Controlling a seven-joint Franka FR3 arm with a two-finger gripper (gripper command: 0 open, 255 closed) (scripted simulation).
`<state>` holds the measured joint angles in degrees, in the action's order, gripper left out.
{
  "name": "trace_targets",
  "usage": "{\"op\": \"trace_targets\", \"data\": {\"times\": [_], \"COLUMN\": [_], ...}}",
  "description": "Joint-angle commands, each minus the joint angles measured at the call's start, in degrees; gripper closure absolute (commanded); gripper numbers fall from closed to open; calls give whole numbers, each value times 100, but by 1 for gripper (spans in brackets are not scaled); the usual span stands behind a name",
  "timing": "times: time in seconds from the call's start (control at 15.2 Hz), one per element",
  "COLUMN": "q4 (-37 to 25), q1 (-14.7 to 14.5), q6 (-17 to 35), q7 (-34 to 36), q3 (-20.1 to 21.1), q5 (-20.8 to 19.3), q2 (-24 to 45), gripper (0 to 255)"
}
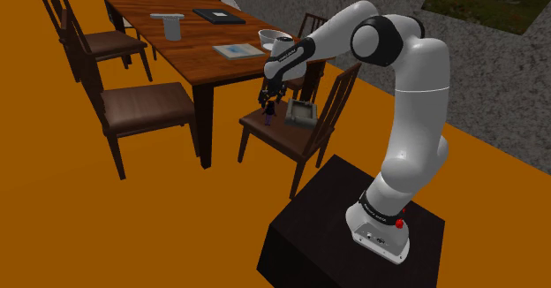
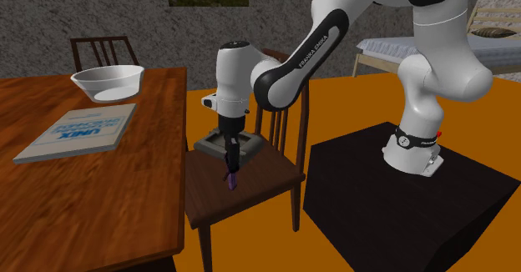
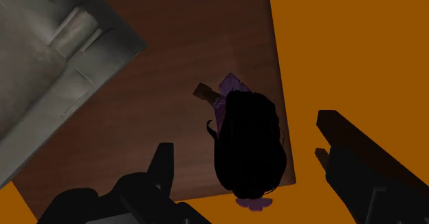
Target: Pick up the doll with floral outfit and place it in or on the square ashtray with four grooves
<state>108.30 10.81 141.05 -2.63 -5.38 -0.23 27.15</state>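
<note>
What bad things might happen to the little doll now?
The doll stands right at the edge of the chair seat, so a nudge from the open fingers might tip it onto the orange floor. The fingers flank its dark-haired head without touching; a grip there may slip. The ashtray sits close, so the carry could bump its rim.

brown wooden chair seat point(image 3: 165, 99): smooth wood | grey square ashtray point(image 3: 41, 71): dull, scuffed | white round bowl point(image 2: 107, 85): shiny, smooth
</note>
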Motion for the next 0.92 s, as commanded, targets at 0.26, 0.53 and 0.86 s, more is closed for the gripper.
{"op": "trace_targets", "data": {"times": [0.26,0.53,0.86], "q4": [0,0,3], "q1": [-1,-1,-1], "q6": [37,37,37], "q7": [3,3,3], "q3": [3,3,3], "q5": [2,2,2], "q2": [34,33,30], "gripper": [0,255,255]}}
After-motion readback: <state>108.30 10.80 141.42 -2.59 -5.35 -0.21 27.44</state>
